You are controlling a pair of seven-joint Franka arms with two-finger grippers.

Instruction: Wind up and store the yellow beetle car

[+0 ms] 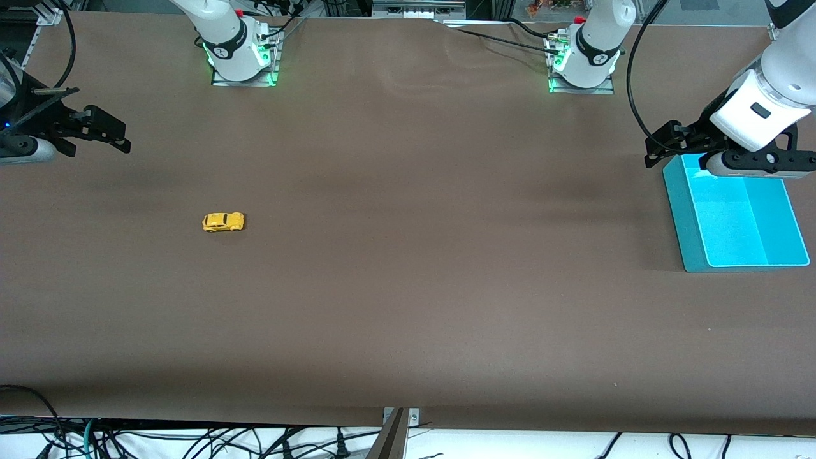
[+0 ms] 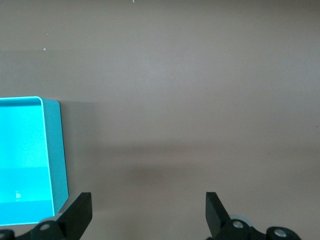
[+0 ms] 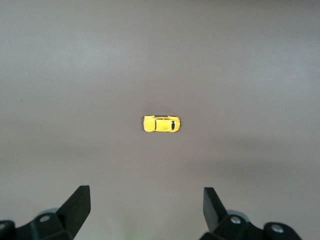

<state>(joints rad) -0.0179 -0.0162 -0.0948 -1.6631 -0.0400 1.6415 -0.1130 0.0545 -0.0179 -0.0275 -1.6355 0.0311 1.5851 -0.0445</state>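
The yellow beetle car (image 1: pixel 223 222) stands on its wheels on the brown table toward the right arm's end. It also shows in the right wrist view (image 3: pixel 161 123), ahead of the open fingers and well apart from them. My right gripper (image 1: pixel 120 137) is open and empty, up over bare table at the right arm's end; it also shows in its wrist view (image 3: pixel 146 205). My left gripper (image 1: pixel 656 150) is open and empty over the table beside a corner of the teal tray (image 1: pixel 685 217); it also shows in its wrist view (image 2: pixel 149 210).
The teal tray shows in the left wrist view (image 2: pixel 57 155) too, and its inside looks empty. Both arm bases stand along the table's edge farthest from the front camera. Cables hang below the table's near edge.
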